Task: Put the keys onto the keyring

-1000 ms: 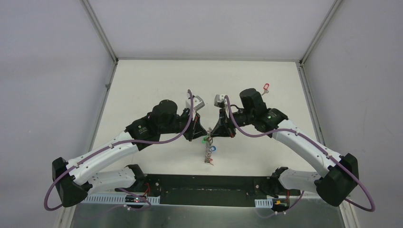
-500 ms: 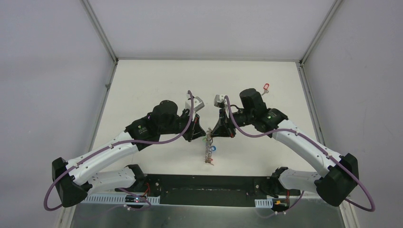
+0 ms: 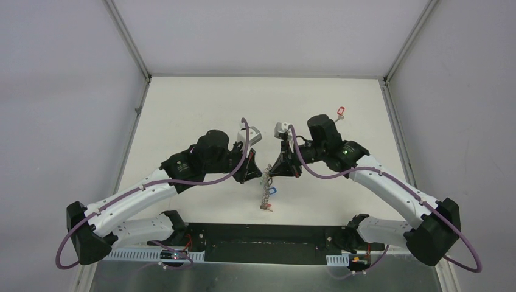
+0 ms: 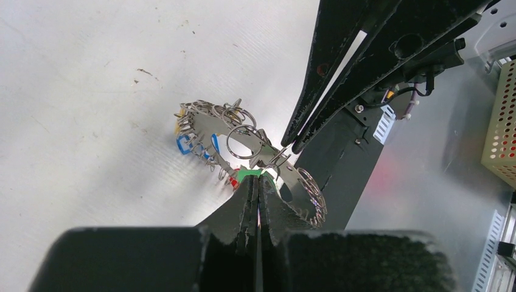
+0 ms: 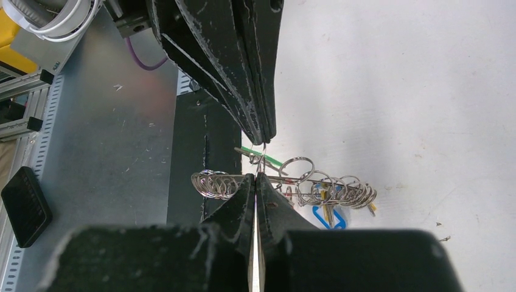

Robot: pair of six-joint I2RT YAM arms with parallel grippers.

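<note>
Arms bent inward above keyring (image 4: 210, 128); left gripper (image 4: 258, 180) clamps green-tagged key (image 4: 246, 173), right gripper (image 5: 255, 176) pinches keyring rim; poses barely changed.

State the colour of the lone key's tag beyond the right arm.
Red key tag; top external view shows it best.

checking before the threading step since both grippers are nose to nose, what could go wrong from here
1. The right gripper pinches the keyring only at its edge, so it could twist or slip out.
2. The left gripper holds the green-tagged key only by its thin ring; a tug could pull it free.
3. The two grippers nearly touch, so they may collide.
</note>
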